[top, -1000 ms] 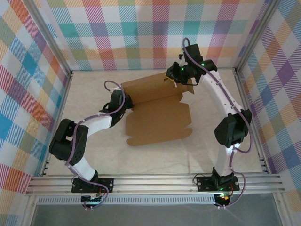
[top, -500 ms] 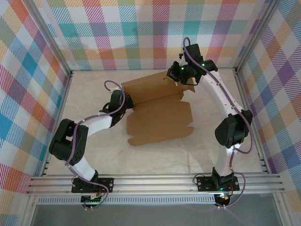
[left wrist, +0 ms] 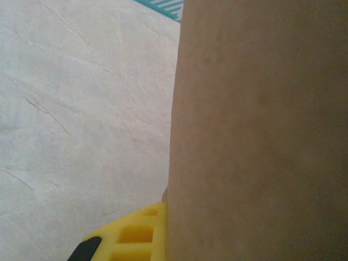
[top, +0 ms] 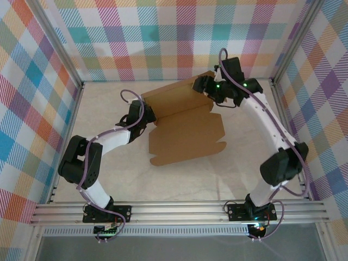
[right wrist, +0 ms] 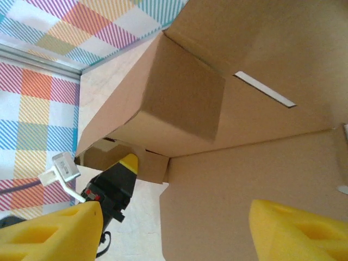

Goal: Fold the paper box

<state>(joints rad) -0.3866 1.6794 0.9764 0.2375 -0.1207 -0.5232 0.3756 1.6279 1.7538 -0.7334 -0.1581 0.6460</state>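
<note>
The paper box (top: 185, 138) is plain brown cardboard in the middle of the table. Its front panel lies flat and its back panel (top: 174, 100) stands up. My left gripper (top: 145, 115) is shut on the left end of that standing panel. In the left wrist view one yellow finger (left wrist: 130, 234) presses against the cardboard (left wrist: 261, 136), which hides the other. My right gripper (top: 205, 87) hovers at the box's back right corner. Its jaws (right wrist: 174, 234) are open and hold nothing, and face the folded corner flap (right wrist: 185, 103). The left gripper's tip (right wrist: 117, 182) shows under that flap.
Plaid walls close off the back and both sides. An aluminium rail (top: 179, 209) runs along the near edge by the arm bases. Pale bare tabletop (top: 103, 98) lies to the left of the box and in front of it.
My right gripper has opened, let go of the box's right back flap and drawn back to the right. The left gripper has kept its hold.
</note>
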